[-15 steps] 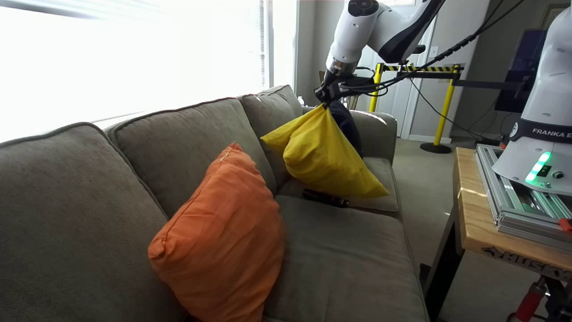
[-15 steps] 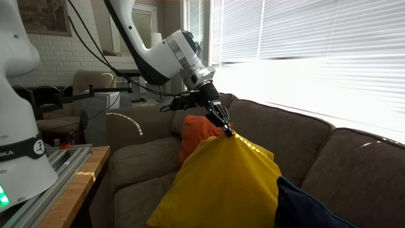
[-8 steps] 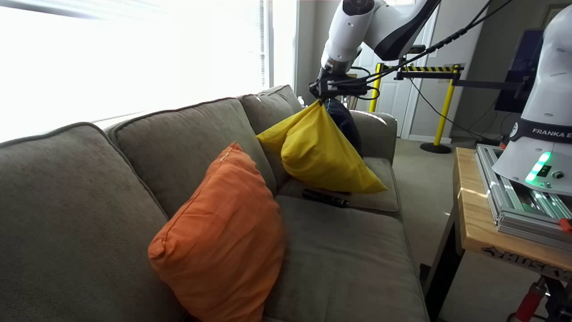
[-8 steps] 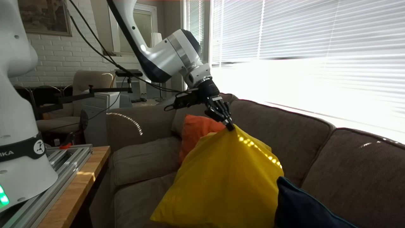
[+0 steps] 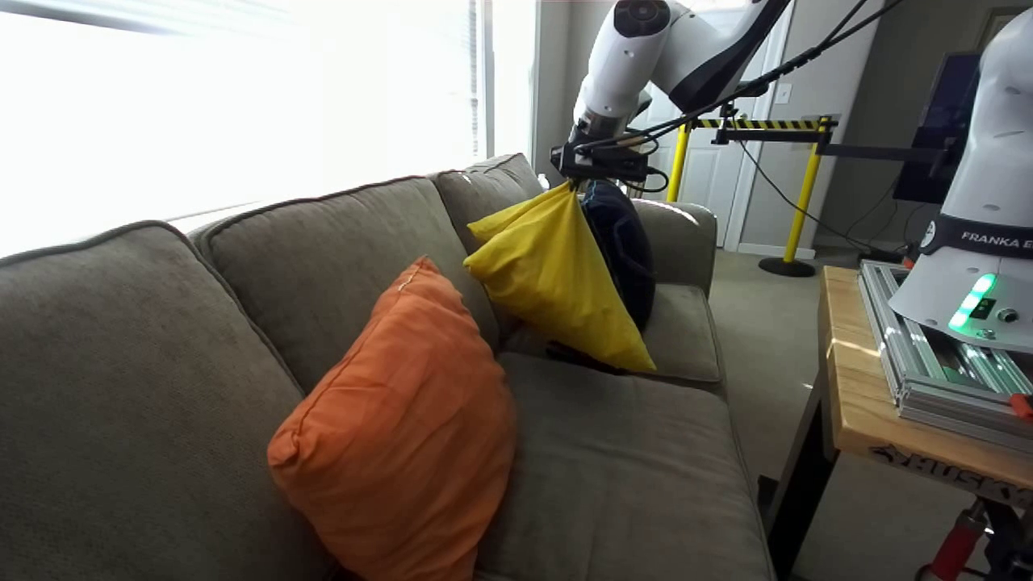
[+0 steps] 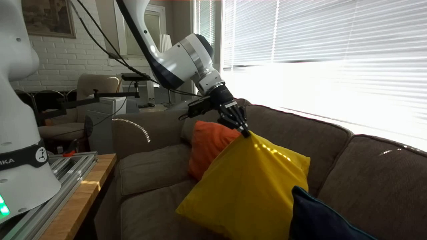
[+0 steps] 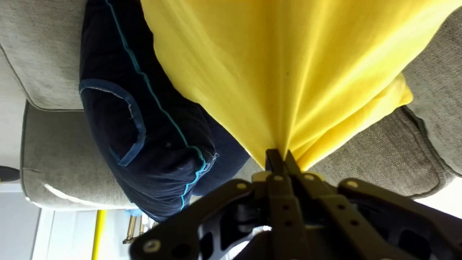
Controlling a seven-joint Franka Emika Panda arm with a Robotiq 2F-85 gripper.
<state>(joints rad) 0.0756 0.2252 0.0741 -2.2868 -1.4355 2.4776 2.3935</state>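
My gripper [image 7: 281,153] is shut on a gathered corner of a yellow pillow [image 7: 274,72], with folds fanning out from the fingertips. In both exterior views the pillow [image 5: 557,282] [image 6: 250,180] hangs from the gripper [image 6: 246,133] above the couch seat, one corner pointing down. I cannot tell whether that low corner touches the seat. Close beside it a navy pillow [image 7: 162,151] with turquoise piping leans on the couch; the yellow one partly covers it in an exterior view [image 5: 625,250]. An orange pillow [image 5: 403,428] leans against the backrest, apart from the gripper.
The grey-brown couch [image 5: 637,468] has backrest cushions along a bright window. A dark flat object [image 5: 585,361] lies on the seat, partly behind the yellow pillow. A wooden workbench [image 5: 847,379] carries the robot base. Yellow barrier posts [image 5: 799,202] stand beyond the couch arm.
The gripper has shifted toward the backrest and risen slightly, carrying the yellow pillow. The pillow has swung round, its low corner moving toward the backrest, so more of the navy pillow shows.
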